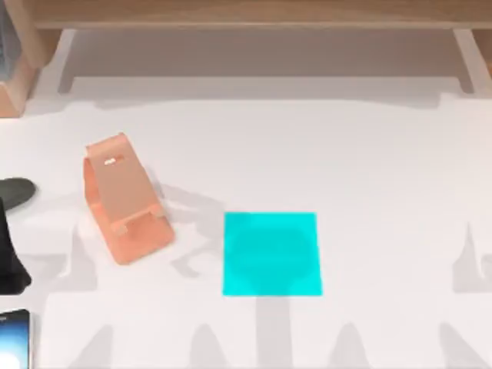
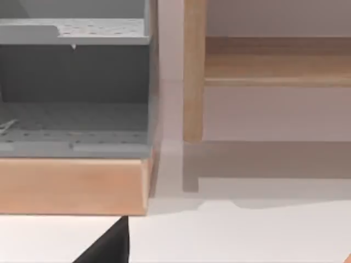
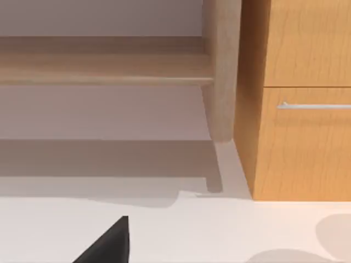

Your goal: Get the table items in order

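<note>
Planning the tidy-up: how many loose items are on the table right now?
4: mouse and phone at the left edge, both cut off; stand left of centre; mat mid-table.

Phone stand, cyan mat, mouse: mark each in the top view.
phone stand (image 1: 123, 201), top view, on its sloped back plate.
cyan mat (image 1: 271, 254), top view, at its flat centre.
mouse (image 1: 17, 191), top view, on its rounded top.

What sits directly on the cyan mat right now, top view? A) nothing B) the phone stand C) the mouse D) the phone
A: the cyan mat lies bare; the phone stand stands to its left, and the mouse and phone are at the table's left edge.
</note>
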`<state>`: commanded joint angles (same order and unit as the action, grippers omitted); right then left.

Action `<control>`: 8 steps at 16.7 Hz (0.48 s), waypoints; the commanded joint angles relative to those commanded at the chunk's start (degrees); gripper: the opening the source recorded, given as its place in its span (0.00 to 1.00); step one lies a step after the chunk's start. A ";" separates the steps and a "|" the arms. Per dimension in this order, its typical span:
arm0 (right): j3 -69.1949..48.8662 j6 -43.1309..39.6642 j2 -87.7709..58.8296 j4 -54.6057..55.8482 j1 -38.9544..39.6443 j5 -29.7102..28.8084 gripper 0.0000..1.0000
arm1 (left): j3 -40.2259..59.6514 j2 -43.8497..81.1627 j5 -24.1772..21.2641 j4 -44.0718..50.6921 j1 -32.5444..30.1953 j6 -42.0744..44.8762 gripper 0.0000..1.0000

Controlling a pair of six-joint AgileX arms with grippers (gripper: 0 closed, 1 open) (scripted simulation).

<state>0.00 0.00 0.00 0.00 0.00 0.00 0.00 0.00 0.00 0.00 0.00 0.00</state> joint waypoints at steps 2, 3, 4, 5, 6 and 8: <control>0.00 0.00 0.00 0.00 0.00 0.00 1.00 | 0.00 0.00 0.00 0.00 0.00 0.00 1.00; 0.00 0.00 0.00 0.00 0.00 0.00 1.00 | 0.37 0.45 0.03 0.30 0.07 0.35 1.00; 0.00 0.00 0.00 0.00 0.00 0.00 1.00 | 1.14 1.37 0.09 0.94 0.20 1.07 1.00; 0.00 0.00 0.00 0.00 0.00 0.00 1.00 | 2.34 2.77 0.17 1.90 0.40 2.14 1.00; 0.00 0.00 0.00 0.00 0.00 0.00 1.00 | 3.93 4.62 0.27 3.16 0.66 3.55 1.00; 0.00 0.00 0.00 0.00 0.00 0.00 1.00 | 8.24 9.60 0.50 6.51 1.30 7.24 1.00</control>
<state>0.00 0.00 0.00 0.00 0.00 0.00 8.24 9.60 0.50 6.51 1.30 7.24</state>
